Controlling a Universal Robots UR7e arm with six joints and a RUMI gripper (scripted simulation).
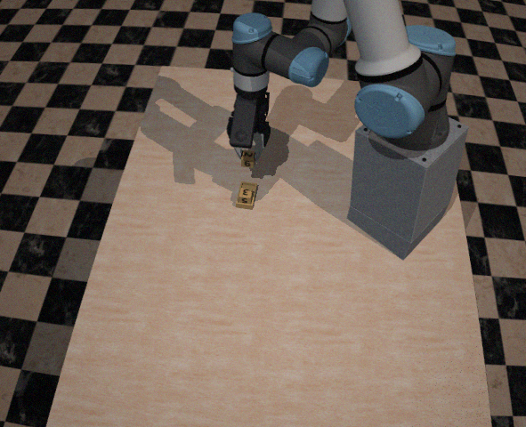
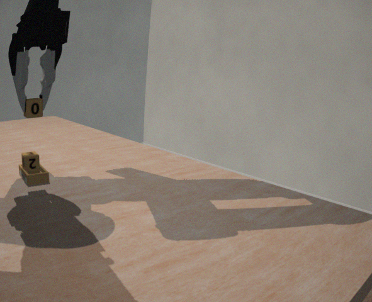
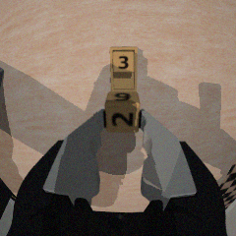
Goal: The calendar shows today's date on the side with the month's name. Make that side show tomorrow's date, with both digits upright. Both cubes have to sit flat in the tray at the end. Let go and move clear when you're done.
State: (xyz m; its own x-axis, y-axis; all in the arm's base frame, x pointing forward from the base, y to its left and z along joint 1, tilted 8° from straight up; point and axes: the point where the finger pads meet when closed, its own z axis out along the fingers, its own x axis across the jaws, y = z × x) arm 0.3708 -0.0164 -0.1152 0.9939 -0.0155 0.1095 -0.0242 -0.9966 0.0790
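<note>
My gripper (image 1: 247,155) (image 2: 33,104) (image 3: 122,110) is shut on a wooden cube (image 1: 247,159) (image 2: 34,108) (image 3: 121,112), held in the air well above the table. The held cube shows a 2 lying sideways on top, a 9 or 6 on the side seen in the top view, and a 0 in the exterior view. The small tray (image 1: 244,205) (image 2: 38,179) (image 3: 123,85) holds the other cube (image 1: 245,193) (image 2: 30,162) (image 3: 123,62) at one end; its other end is empty. That cube has 3 on top, 5 towards the top camera, and a 2 looking upside down in the exterior view. The month's name is not readable.
The tray stands on the wooden table (image 1: 263,298) (image 2: 277,260). The arm's grey pedestal (image 1: 387,197) stands to the right of the tray in the top view. Arm shadows fall around the tray.
</note>
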